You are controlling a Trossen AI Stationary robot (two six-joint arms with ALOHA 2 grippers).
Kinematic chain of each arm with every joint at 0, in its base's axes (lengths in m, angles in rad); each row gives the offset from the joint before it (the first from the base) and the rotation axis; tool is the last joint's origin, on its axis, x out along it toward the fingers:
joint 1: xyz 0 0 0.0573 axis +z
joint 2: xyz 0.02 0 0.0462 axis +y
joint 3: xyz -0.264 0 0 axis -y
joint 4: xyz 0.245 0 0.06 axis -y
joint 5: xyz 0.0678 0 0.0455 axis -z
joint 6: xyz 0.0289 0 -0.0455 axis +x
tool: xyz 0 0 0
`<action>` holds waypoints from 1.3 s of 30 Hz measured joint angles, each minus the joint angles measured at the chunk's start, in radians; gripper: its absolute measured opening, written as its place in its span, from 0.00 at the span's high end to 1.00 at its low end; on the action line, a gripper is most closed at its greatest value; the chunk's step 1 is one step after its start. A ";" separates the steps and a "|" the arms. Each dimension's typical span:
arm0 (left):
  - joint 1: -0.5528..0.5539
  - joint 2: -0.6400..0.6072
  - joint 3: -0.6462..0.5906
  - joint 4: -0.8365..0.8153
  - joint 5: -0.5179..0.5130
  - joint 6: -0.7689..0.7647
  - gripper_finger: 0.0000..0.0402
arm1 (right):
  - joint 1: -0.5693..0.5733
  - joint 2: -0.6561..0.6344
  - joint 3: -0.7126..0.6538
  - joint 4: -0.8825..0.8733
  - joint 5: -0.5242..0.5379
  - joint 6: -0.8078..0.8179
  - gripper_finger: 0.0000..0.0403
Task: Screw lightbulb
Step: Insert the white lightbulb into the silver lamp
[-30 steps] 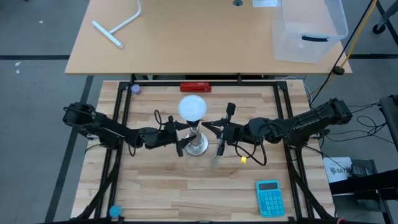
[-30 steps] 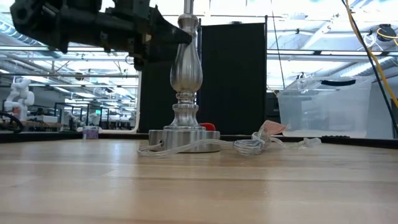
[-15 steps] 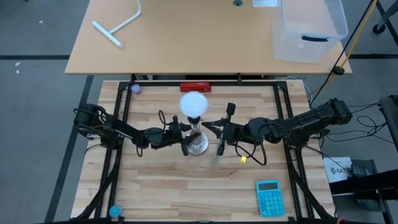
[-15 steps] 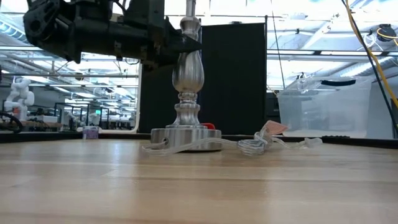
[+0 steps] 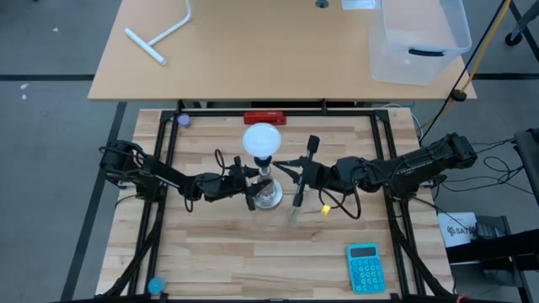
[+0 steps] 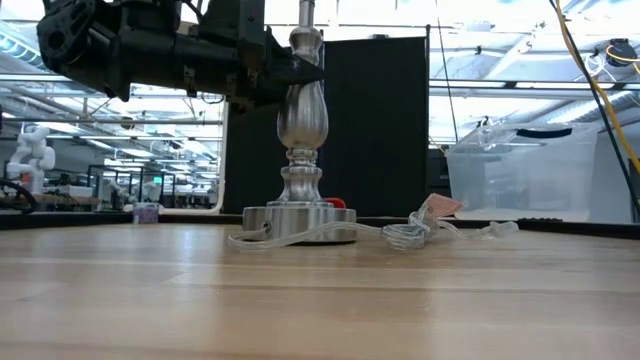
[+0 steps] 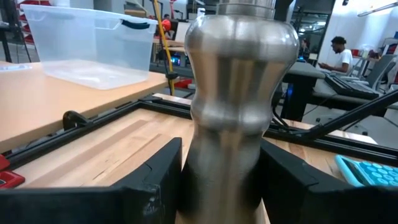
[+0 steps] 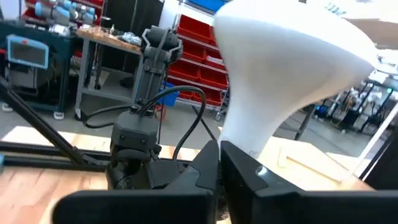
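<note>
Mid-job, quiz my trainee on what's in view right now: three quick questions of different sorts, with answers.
1. True or false: the left gripper has its fingers closed on the silver vase-shaped metal lamp stand.
2. Which lies on the right arm's side? A: teal calculator. B: red box. C: purple ball.
3. Fill in: the white mushroom-shaped lightbulb sits on top of the ____.
Key: 1 true; 2 A; 3 stand.

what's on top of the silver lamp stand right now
The white lightbulb sits on top of the lamp stand. From above, its dome covers the socket, so how far it is screwed in cannot be seen. The left pincer clamps the stand's body.
</note>
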 joint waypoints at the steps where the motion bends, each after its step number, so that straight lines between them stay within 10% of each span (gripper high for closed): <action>1: 0.000 0.000 0.000 -0.001 0.000 0.000 0.58 | -0.004 0.000 0.000 0.000 0.000 0.014 0.95; 17: 0.000 0.000 0.000 -0.008 -0.001 -0.003 0.58 | -0.098 0.000 0.000 0.000 -0.138 0.225 0.42; 39: 0.000 0.001 -0.002 -0.009 -0.004 -0.004 0.58 | -0.180 0.080 0.000 0.209 -0.248 0.233 0.40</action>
